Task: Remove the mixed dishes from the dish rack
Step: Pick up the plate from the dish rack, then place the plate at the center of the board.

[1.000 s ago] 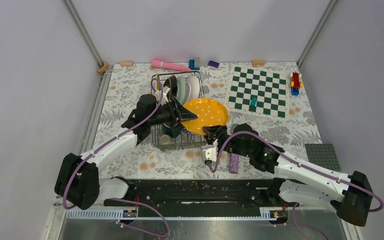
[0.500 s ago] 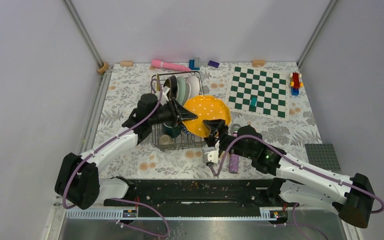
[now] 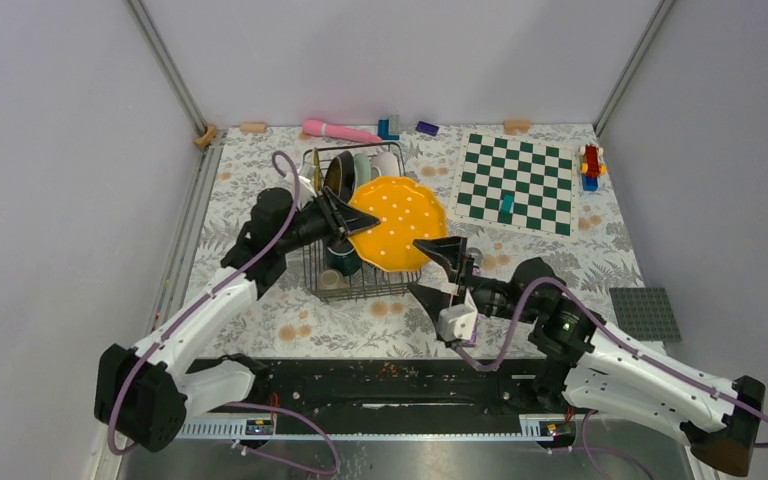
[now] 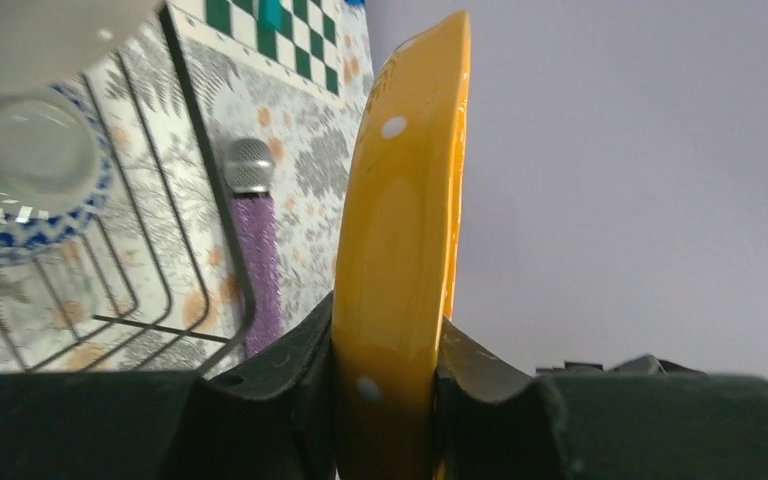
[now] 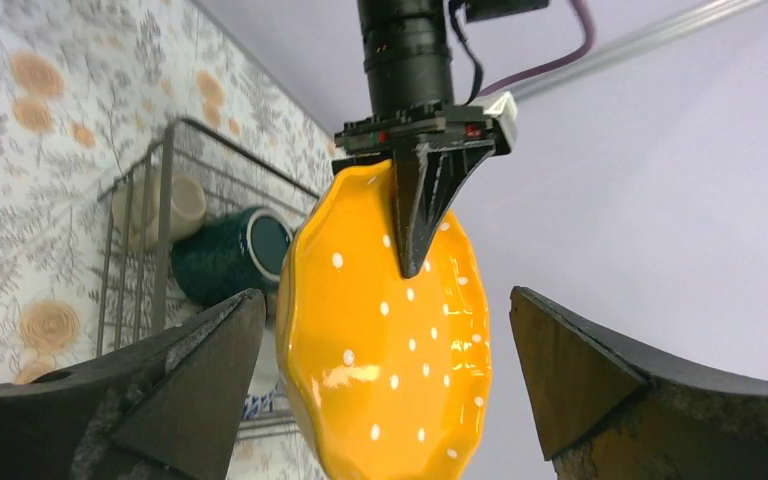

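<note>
Here the left gripper [image 3: 345, 218] is pinched on the rim of the yellow plate [image 3: 398, 222], one finger on each face, as the left wrist view shows plainly. The plate, dotted with white, is tilted with its face up and hangs in the air over the right side of the dish rack [image 3: 312, 270], clear of the wires.

The right gripper [image 3: 438, 272] reaches in from the near edge of the table with its jaws spread wide. In the right wrist view the plate's lower part lies between the two fingers [image 5: 190, 370], with a plain gap on one side and a narrower one on the other. Neither finger appears to touch it.

The rack sits left of the middle of the table, toward the far edge. Several plates [image 3: 365, 168] stand upright in its far end. A dark teal mug [image 5: 225, 260] stands on end in the near part, with a small pale cup [image 5: 182, 205] just beside it. A blue-patterned bowl [image 4: 20, 170] shows in the left wrist view, inside the wires.

A glittery purple cylinder [image 4: 255, 250] lies on the table just outside the rack's right wall. A green-and-white chessboard [image 3: 518, 182] lies near the far right corner.
</note>
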`<control>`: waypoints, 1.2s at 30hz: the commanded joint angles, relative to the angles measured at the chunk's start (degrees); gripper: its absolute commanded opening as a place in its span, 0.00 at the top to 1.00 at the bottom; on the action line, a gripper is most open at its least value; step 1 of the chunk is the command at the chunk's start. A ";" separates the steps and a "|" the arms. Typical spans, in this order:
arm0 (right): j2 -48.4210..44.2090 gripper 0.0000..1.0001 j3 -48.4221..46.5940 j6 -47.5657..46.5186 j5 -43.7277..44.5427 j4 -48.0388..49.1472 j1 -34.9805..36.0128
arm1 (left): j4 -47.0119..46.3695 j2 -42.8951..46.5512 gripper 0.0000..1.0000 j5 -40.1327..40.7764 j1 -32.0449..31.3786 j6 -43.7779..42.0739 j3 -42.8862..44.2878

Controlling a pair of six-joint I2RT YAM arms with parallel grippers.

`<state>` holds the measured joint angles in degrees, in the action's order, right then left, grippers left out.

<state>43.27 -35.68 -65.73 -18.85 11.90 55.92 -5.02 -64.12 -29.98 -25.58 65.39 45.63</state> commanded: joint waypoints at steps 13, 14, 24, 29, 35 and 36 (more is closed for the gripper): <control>-4.18 0.00 -3.89 14.94 -4.38 4.13 0.33 | 11.02 25.90 1.00 20.57 14.29 -6.83 0.21; -3.49 0.00 -3.80 15.73 -2.59 5.85 0.37 | 13.15 27.47 1.00 23.79 14.37 -7.23 -0.02; 4.00 0.00 -7.18 21.96 9.52 12.80 0.33 | 23.82 46.08 1.00 50.96 14.42 -4.04 -7.76; 5.60 0.00 -9.71 26.63 14.63 13.06 0.33 | 30.11 49.95 1.00 59.62 14.42 -1.13 -8.53; 7.74 0.00 -11.69 30.54 19.29 14.73 0.32 | 32.22 50.96 1.00 64.35 14.42 2.75 -10.30; 8.21 0.00 -12.00 31.52 20.47 15.09 0.32 | 32.60 50.94 1.00 65.31 14.42 3.25 -10.60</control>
<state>50.19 -44.51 -39.13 -3.81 22.24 55.94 36.49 -14.61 28.80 -11.38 62.85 34.41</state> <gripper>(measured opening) 0.993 0.272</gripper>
